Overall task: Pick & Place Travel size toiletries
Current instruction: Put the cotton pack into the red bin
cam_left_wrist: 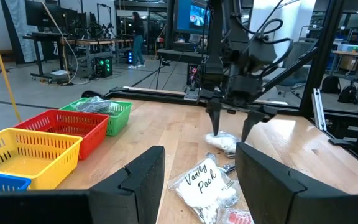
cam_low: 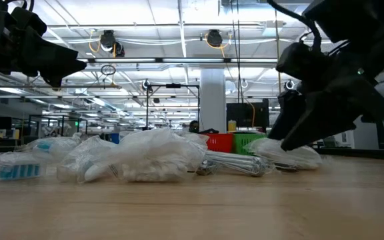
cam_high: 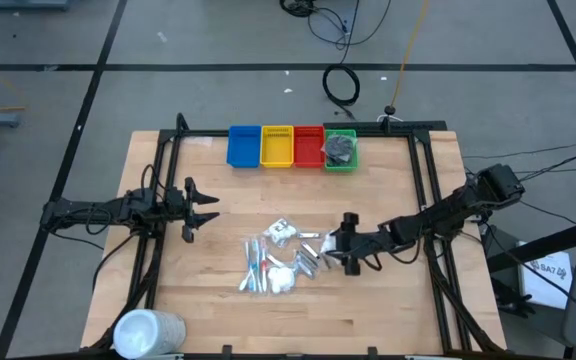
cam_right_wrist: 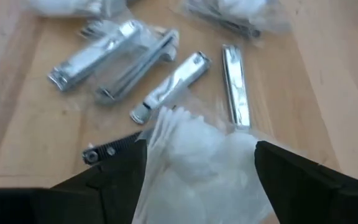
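Observation:
The toiletries lie in a loose pile (cam_high: 273,260) at mid-table: clear-wrapped packets, silver clippers (cam_right_wrist: 173,84) and blue and red sticks (cam_low: 19,170). My right gripper (cam_high: 336,244) is open at the pile's right end, pointing down. Its fingers stand on either side of a clear packet of white pads (cam_right_wrist: 197,162), which lies flat on the wood (cam_left_wrist: 221,141). My left gripper (cam_high: 203,212) is open and waits to the left of the pile, above the table. A packet marked "Vanity Pack" (cam_left_wrist: 204,183) lies in front of it. My right gripper (cam_right_wrist: 201,155) straddles the packet of white pads (cam_low: 289,155) from above with its fingers spread. I cannot tell whether either finger touches the packet.
Four bins line the far edge: blue (cam_high: 243,146), yellow (cam_high: 275,146), red (cam_high: 308,146) and green (cam_high: 340,150), the green one holding dark things. A large white cylinder (cam_high: 148,333) stands at the near left corner. Bare wood lies between the pile and the bins.

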Robot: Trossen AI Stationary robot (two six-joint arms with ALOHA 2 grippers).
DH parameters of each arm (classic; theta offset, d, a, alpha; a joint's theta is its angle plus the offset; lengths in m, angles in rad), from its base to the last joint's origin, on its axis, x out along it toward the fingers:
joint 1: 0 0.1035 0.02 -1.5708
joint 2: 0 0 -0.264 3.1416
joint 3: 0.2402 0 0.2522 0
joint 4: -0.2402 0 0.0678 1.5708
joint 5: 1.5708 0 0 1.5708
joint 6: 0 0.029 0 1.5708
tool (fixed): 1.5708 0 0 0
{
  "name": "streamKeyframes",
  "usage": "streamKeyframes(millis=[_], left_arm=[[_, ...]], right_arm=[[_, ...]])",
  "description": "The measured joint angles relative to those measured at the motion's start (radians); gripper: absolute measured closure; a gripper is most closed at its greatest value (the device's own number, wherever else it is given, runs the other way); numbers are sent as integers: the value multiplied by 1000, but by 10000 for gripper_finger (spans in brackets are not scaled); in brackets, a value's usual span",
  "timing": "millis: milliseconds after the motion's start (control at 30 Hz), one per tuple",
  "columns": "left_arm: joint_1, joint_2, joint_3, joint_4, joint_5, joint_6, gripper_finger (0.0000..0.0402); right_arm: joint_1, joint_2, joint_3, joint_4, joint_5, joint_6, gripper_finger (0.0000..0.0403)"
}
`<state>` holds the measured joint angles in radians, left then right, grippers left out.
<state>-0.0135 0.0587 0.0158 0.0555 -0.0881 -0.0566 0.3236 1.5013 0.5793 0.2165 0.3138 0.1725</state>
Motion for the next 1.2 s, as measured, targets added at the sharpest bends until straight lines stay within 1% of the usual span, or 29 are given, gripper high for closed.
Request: streamKeyframes(millis=[133,467,600,700,933,1100,1200], left_arm=[[0,0,0,0,0,0,210],[0,0,0,0,0,0,210],[0,0,0,0,0,0,210],[0,0,0,0,0,0,210],[0,0,0,0,0,0,210],[0,0,0,0,0,0,210],[0,0,0,0,0,0,210]], right_arm=[[-10,0,-21,-10,0,4,129],[-51,-1,-70,-3,-4,76,136],[-61,-1,-72,-3,-29,73,149],[-63,-1,-72,-6,-30,71,162],[-63,-1,-72,-9,-31,26,212],[-63,-1,-73,-4,-31,17,264],[-63,-14,-73,-4,-67,16,297]])
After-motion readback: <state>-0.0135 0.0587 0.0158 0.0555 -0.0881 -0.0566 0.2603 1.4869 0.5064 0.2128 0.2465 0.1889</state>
